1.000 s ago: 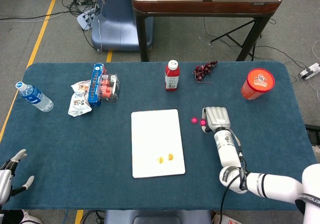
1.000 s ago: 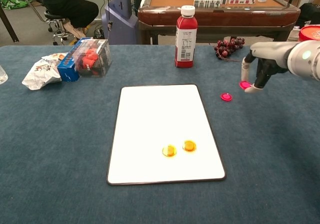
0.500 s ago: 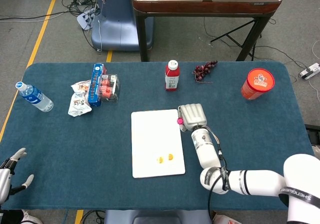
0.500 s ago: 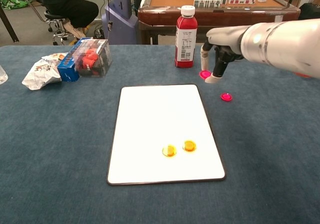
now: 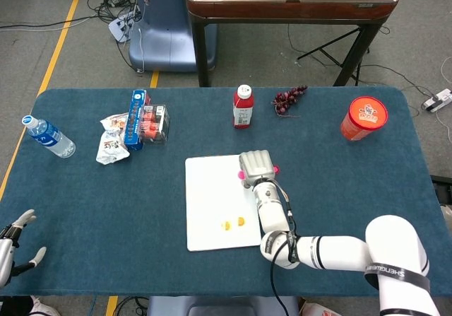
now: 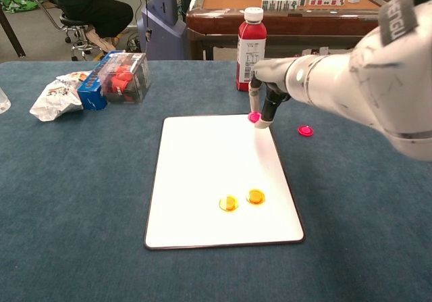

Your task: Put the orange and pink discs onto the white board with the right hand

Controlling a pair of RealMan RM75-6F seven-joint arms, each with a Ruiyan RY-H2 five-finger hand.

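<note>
1. Chest view showed the right hand (image 6: 264,92) over the far right corner of the white board (image 6: 202,173), its fingers (image 6: 254,103) pinching a pink disc (image 6: 254,117) just above the board's edge.
2. Two orange discs (image 6: 241,200) lay side by side on the board, toward its near edge; a second pink disc (image 6: 306,130) sat on the blue surface (image 6: 81,200) to the right of the board.
3. Risk, as I judged it: released here, the held disc could land on the rim and roll off onto the surface, because it hung so close to the corner.
4. The red bottle (image 6: 251,40) stood just behind the hand and might be knocked.
5. Head view caught the left hand (image 5: 13,245) at the surface's near left corner, fingers apart, empty.
</note>
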